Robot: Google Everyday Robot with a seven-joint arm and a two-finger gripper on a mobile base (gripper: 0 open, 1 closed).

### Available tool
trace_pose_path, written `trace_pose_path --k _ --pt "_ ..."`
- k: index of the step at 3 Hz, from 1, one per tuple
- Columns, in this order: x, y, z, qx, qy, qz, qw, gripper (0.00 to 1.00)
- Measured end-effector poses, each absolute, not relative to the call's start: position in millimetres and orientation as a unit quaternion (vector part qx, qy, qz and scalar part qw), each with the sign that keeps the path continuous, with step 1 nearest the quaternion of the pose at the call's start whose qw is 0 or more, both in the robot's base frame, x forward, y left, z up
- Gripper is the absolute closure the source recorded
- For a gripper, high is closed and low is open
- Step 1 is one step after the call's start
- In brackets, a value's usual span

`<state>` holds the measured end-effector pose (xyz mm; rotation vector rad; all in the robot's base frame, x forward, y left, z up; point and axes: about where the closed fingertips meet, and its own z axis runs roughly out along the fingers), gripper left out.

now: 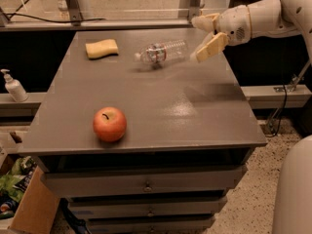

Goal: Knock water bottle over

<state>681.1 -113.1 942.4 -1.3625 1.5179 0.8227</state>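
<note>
The water bottle (163, 51) lies on its side at the far part of the grey table (195, 111), its white cap pointing left and its red-marked label band near the cap end. My gripper (206, 35) hovers just right of the bottle's base, above the table's far right corner. Its two tan fingers (210, 48) are spread apart and hold nothing.
A red apple (109, 124) sits near the table's front left. A yellow sponge (101, 48) lies at the far left. A white pump-top dispenser (13, 86) stands on a ledge left of the table. Drawers sit under the tabletop.
</note>
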Motion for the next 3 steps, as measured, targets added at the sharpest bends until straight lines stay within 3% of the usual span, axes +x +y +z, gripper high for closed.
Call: trace_pose_path --k 3 --pt "686.5 -135.5 935.2 -0.544 0.628 0.311 0.462 0.0"
